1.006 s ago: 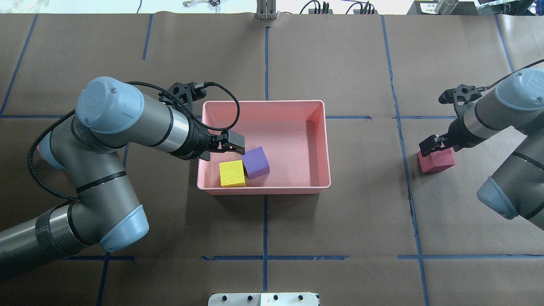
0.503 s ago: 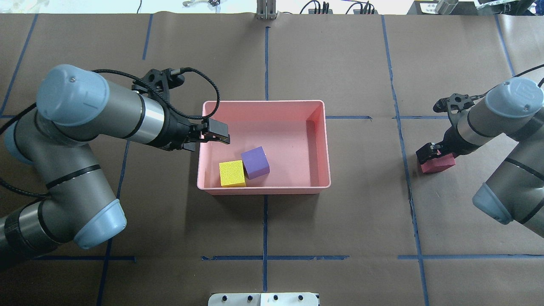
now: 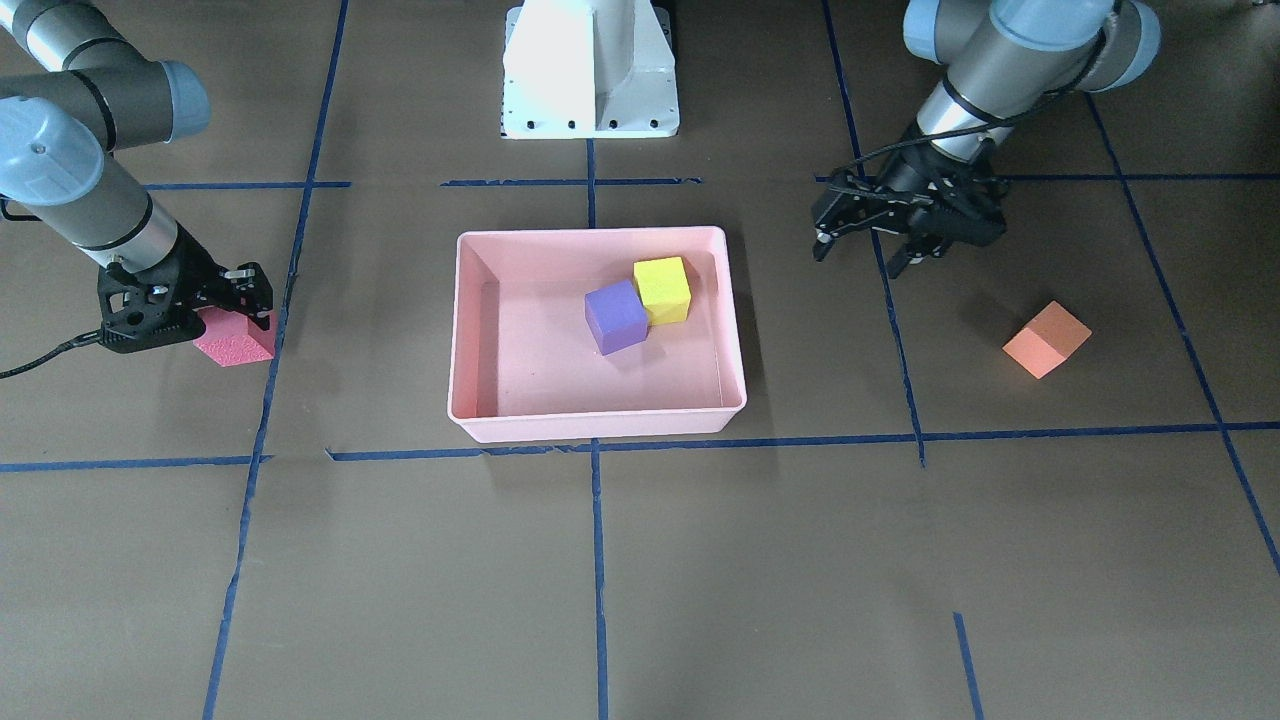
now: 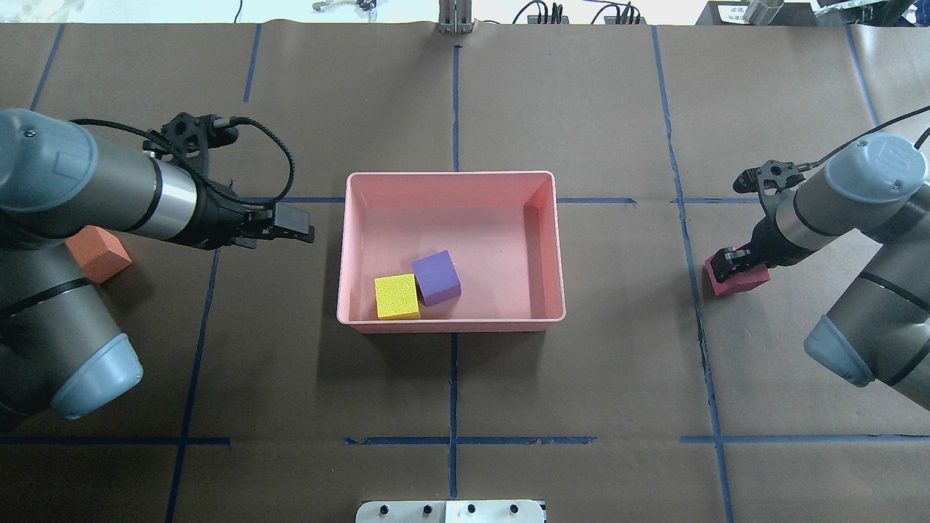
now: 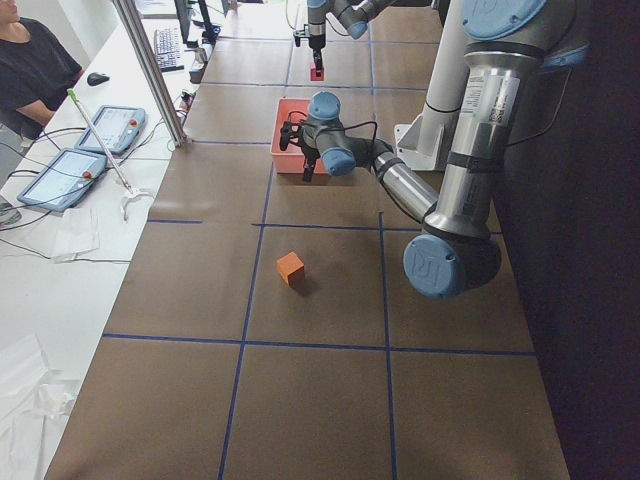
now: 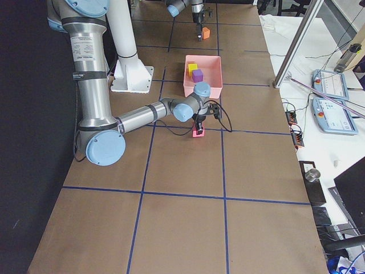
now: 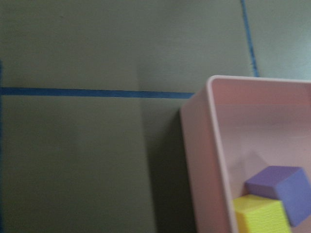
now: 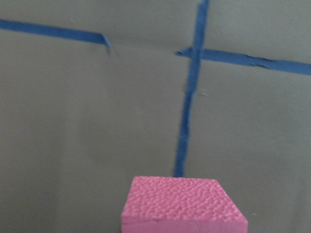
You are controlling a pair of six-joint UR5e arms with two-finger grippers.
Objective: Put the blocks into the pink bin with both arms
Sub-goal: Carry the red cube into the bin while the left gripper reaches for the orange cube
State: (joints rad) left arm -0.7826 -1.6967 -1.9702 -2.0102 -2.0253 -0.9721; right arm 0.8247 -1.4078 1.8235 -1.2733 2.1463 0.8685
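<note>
Claw left: fingers spread, nothing between them, hanging over the surface just beside the pink bin on its left-arm side. Claw right: down over the red block, well apart from the bin; it is pinching the block. You will find the purple block and the yellow block touching inside the bin, by the robot-side wall. Orange block lies on the surface near the left arm.
</note>
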